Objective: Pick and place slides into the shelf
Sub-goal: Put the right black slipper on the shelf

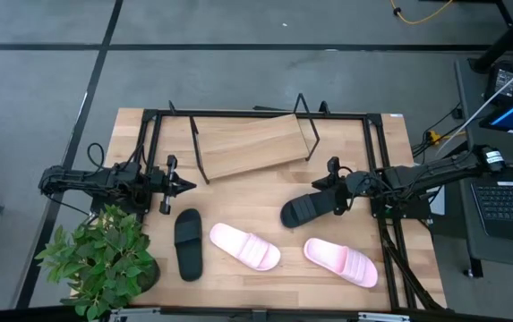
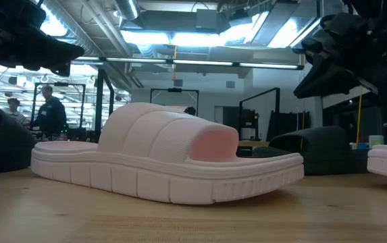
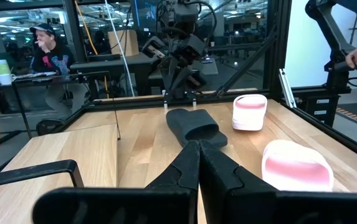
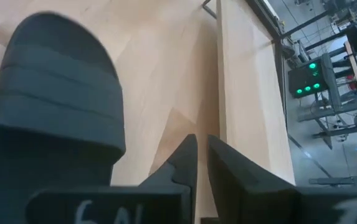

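Note:
The shelf (image 1: pixel 252 143), a slanted light-wood board on black wire legs, stands at the table's far middle. Two pink slides (image 1: pixel 245 248) (image 1: pixel 341 262) and a black slide (image 1: pixel 188 243) lie sole-down near the front edge. A second black slide (image 1: pixel 305 208) lies right of centre. My right gripper (image 1: pixel 323 199) sits at its right end, fingers (image 4: pixel 202 152) almost together with only bare wood showing through the slit; the slide (image 4: pixel 53 106) lies beside them. My left gripper (image 3: pixel 198 168) hovers shut at the table's left, level, touching nothing. My right gripper slants down from the table's right beside the black slide's right end (image 1: pixel 320 204). Nothing shows between its fingertips. The gripper's own body hides where the slide passes it, so I cannot tell whether it touches the slide, which lies along the table.
A black metal frame (image 1: pixel 372 116) runs around the work area. A potted plant (image 1: pixel 104 259) stands at the near left corner. A laptop (image 1: pixel 511 206) sits off the table's right. People show in the room beyond. Bare wood lies between the shelf and the slides.

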You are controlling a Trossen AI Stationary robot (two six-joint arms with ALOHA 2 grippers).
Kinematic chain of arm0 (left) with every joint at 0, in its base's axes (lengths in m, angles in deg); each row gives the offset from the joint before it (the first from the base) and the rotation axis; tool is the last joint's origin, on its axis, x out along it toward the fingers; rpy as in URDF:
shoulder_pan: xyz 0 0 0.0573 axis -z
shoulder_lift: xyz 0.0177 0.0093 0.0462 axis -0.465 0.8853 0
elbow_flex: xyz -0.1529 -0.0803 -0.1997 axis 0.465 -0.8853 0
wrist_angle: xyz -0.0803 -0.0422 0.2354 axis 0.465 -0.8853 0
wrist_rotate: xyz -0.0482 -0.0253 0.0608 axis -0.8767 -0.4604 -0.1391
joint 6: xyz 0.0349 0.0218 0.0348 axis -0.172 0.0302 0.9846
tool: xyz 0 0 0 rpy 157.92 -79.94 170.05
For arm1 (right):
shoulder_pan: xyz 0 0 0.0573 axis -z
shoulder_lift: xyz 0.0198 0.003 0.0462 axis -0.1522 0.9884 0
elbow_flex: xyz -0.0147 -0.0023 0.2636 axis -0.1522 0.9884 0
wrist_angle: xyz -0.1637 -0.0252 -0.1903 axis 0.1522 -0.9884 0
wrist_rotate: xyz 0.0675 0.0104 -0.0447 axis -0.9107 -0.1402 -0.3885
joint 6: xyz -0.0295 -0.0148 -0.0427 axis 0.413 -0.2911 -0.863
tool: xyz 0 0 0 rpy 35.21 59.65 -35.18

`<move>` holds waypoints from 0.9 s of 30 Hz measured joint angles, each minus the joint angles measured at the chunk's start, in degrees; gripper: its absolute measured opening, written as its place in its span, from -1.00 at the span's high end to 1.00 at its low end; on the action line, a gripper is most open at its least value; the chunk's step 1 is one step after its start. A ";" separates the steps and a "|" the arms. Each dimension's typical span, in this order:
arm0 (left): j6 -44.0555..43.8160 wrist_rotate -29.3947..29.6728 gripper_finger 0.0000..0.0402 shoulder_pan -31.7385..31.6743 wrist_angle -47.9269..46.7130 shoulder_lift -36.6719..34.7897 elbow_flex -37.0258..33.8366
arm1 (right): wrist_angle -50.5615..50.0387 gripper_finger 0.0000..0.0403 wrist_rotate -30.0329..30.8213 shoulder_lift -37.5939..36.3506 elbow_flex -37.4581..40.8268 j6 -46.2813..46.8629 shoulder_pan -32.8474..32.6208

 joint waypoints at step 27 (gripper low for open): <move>-0.07 0.00 1.00 0.00 0.00 -0.02 0.00 | 2.00 0.81 2.16 3.65 0.02 -0.47 0.01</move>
